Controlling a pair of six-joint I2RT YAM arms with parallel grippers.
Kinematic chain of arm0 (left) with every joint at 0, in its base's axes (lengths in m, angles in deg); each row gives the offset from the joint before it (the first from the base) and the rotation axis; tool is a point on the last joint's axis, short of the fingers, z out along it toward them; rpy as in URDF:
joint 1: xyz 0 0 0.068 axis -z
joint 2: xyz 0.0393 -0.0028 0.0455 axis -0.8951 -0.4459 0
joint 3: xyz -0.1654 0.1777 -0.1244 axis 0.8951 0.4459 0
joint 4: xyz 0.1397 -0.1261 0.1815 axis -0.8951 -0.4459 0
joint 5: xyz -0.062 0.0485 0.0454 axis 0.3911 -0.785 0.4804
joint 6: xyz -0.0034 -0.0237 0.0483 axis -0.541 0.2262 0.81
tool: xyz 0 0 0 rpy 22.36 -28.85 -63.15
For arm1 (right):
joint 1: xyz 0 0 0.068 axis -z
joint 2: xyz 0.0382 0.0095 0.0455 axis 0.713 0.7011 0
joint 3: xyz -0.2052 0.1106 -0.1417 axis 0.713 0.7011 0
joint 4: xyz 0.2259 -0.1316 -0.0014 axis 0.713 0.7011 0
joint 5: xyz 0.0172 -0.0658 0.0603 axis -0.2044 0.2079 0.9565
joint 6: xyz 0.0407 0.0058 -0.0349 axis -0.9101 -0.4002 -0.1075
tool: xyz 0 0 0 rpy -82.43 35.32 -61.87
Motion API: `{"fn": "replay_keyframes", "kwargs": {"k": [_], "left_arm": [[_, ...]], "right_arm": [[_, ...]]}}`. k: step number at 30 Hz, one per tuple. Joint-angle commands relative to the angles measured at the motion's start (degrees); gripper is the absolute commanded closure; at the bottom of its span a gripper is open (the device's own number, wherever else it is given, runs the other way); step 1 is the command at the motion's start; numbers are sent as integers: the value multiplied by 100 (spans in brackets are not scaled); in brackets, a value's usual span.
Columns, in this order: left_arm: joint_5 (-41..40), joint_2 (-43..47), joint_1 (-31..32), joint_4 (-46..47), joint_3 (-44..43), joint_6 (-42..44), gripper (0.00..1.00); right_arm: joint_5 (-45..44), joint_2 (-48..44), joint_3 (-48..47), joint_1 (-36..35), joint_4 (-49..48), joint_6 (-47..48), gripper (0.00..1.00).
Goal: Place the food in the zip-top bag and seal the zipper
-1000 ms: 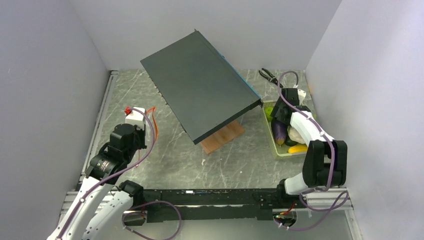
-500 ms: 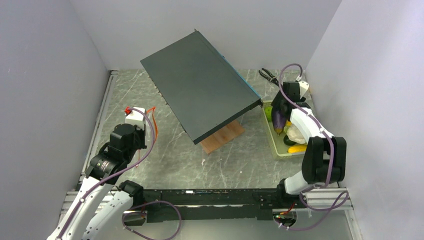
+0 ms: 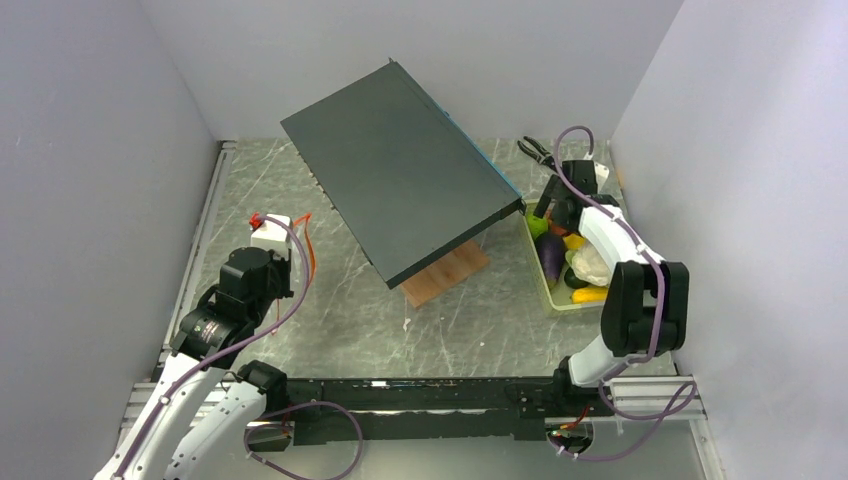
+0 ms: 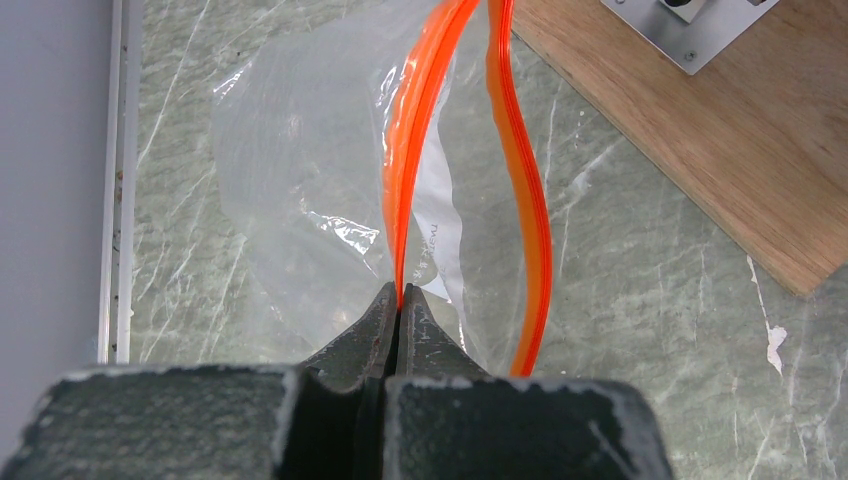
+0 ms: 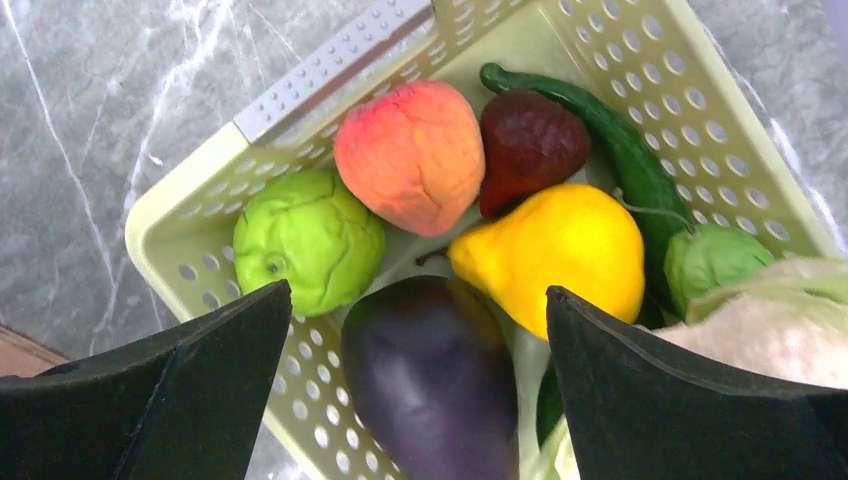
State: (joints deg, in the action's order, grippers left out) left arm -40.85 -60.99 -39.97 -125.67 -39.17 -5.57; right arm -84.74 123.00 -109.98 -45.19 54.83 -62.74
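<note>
The left gripper [image 4: 400, 295] is closed tight on the orange-red zipper [image 4: 418, 130] of the clear bag [image 4: 300, 180], pinching one strip at its lower end. The bag hangs crinkled above the marble tabletop [image 4: 640, 300] at the left side, its mouth open: the second zipper strip [image 4: 522, 190] curves apart from the pinched one. No food shows inside the bag.

Just right of the bag lies a wooden board [image 4: 700, 150]. In the overhead view a large dark panel [image 3: 395, 180] stands tilted above that board in the middle of the tabletop.

At the far right sits a pale green tray [image 5: 700, 110] holding the food. The right gripper [image 5: 417, 292] hangs over it with its fingers spread wide and nothing held. The dark purple eggplant [image 5: 435, 380] lies in the tray below the gap. Around it are a green chayote [image 5: 305, 240], a peach-coloured fruit [image 5: 412, 155], a dark red piece [image 5: 530, 145], a yellow pear [image 5: 560, 250], a long green vegetable [image 5: 620, 150] and a white cauliflower [image 5: 770, 335].
</note>
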Motion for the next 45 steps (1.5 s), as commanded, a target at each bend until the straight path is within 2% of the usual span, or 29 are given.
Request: {"fn": "replay_keyframes", "kwargs": {"k": [1, 5, 9, 13, 16, 22, 29, 34, 45], "left_arm": [[20, 46, -17, 253, 38, -15, 100], [51, 63, -17, 261, 40, -6, 100], [68, 59, -18, 253, 31, -13, 100], [80, 80, -17, 254, 40, -14, 100], [52, 99, -17, 224, 32, -24, 100], [33, 127, -18, 227, 40, -26, 100], [76, 108, -18, 225, 31, -24, 100], [100, 119, -17, 255, 40, -15, 100], [107, 95, -17, 253, 41, -6, 100]], "right_arm": [[-184, -761, -18, -158, 472, 50, 0], [-22, -1506, 446, -235, 495, -202, 2], [253, -1967, 906, -259, 518, -261, 18], [76, -1921, 1112, -258, 546, -73, 36], [213, -1698, 1082, -253, 717, -89, 41], [263, -1497, 1231, -251, 626, -149, 41], [552, -1016, 1431, -208, 342, -180, 30], [470, -820, 1562, -191, 66, -157, 18], [455, -92, 1515, -196, -181, -61, 15]]}}
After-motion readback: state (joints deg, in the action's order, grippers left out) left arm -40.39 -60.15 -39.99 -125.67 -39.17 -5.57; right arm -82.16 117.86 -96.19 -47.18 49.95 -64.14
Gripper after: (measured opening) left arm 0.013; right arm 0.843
